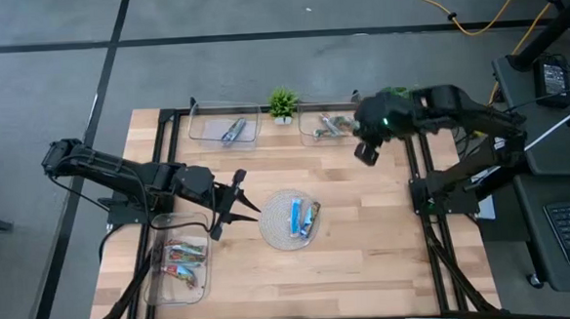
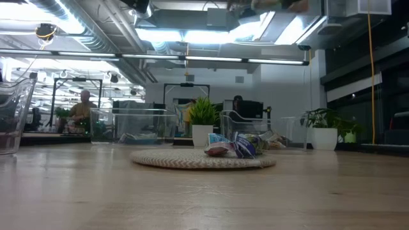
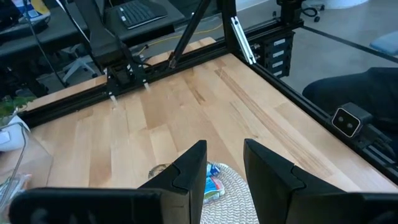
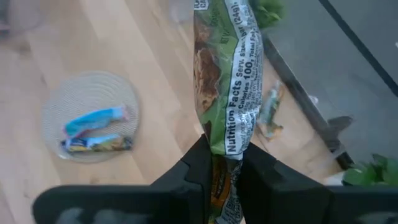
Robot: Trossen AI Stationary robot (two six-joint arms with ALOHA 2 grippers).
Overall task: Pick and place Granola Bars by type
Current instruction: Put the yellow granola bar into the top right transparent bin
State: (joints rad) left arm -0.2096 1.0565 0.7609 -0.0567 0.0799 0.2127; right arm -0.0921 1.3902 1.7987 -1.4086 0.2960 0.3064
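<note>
Two blue-wrapped granola bars [image 1: 303,217] lie on a round woven mat [image 1: 274,230] in the middle of the table. My left gripper [image 1: 240,205] hovers just left of the mat, slightly open, with nothing between its fingers. My right gripper [image 1: 367,153] is raised near the far right tray [image 1: 308,131] and is shut on a green-wrapped granola bar [image 4: 227,62]. More green bars [image 1: 334,126] lie in that tray. A blue/silver bar [image 1: 233,133] lies in the far left tray, and red bars [image 1: 181,263] lie in the near left tray. My right gripper pinches the green bar by one end [image 4: 225,142] between its two fingers. The fingers slant downward from the table's right side and lie along the bar. The rest of the bar sticks out past the fingertips, lifted clear of the table.
A small potted plant [image 1: 282,103] stands between the two far trays. Black frame rails [image 1: 427,220] run along the table's sides. Bare wood lies right of the mat and along the near edge. In the low view, people show in the room beyond the table.
</note>
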